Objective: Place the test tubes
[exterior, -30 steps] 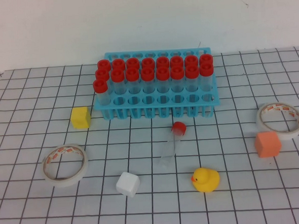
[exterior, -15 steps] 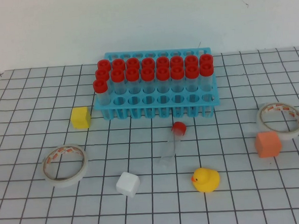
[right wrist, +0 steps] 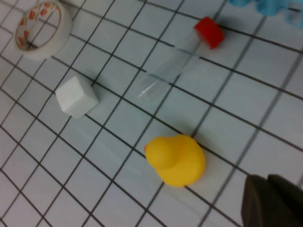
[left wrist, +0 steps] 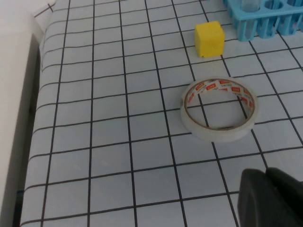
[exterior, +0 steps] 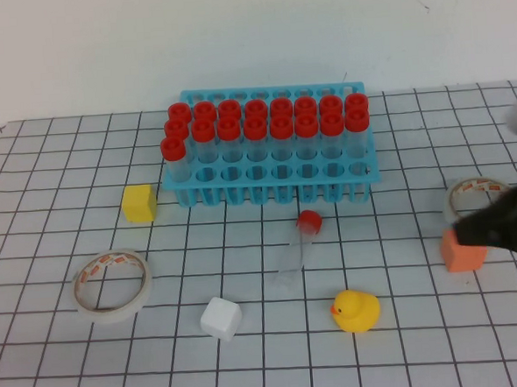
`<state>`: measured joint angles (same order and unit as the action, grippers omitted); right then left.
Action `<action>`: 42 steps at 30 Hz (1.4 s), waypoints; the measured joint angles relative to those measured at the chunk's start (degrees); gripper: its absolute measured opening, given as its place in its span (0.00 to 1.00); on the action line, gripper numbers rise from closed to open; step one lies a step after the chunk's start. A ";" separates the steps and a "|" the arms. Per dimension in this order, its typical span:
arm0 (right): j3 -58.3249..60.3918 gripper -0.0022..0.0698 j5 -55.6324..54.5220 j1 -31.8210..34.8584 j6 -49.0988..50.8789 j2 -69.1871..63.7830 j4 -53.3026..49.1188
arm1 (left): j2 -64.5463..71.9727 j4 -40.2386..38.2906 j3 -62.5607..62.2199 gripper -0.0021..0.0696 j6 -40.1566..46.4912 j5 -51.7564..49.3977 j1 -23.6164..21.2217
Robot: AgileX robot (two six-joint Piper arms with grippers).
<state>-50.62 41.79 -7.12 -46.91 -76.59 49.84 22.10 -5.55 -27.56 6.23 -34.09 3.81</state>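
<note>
Hovering at the tabletop's right edge, the right gripper [exterior: 484, 222], closed on nothing, faces the red-capped clear plastic test tube [exterior: 297, 248] lying mid-tabletop before the blue plastic rack [exterior: 267, 191]; left gripper [left wrist: 265, 198], closed and empty too, sits near the left edge, out of the way

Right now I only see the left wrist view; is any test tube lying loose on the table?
Observer: Yes, one clear red-capped test tube lies in front of the blue plastic rack.
Operator: My left tool sits shut near the white tape roll. Where's the right tool?
Observer: Shut, above the table on its right side, beside the orange cube.
Operator: Free holes?
Observer: Yes, the rack's front rows are mostly empty.
</note>
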 joint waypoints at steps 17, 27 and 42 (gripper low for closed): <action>-41.30 0.29 9.94 -30.61 38.40 -32.47 -39.11 | 0.14 0.00 4.54 0.03 0.51 4.69 0.00; -46.40 0.73 10.82 -31.21 50.04 -40.38 -45.90 | 0.19 -0.43 4.54 0.03 0.51 5.16 0.00; -48.13 0.74 9.22 -31.34 55.24 -44.79 -48.09 | 0.28 -1.48 4.86 0.03 0.51 5.16 0.00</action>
<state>-98.75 51.01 -38.46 8.33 -121.38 1.74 22.38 -7.03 -22.70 6.74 -28.94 3.81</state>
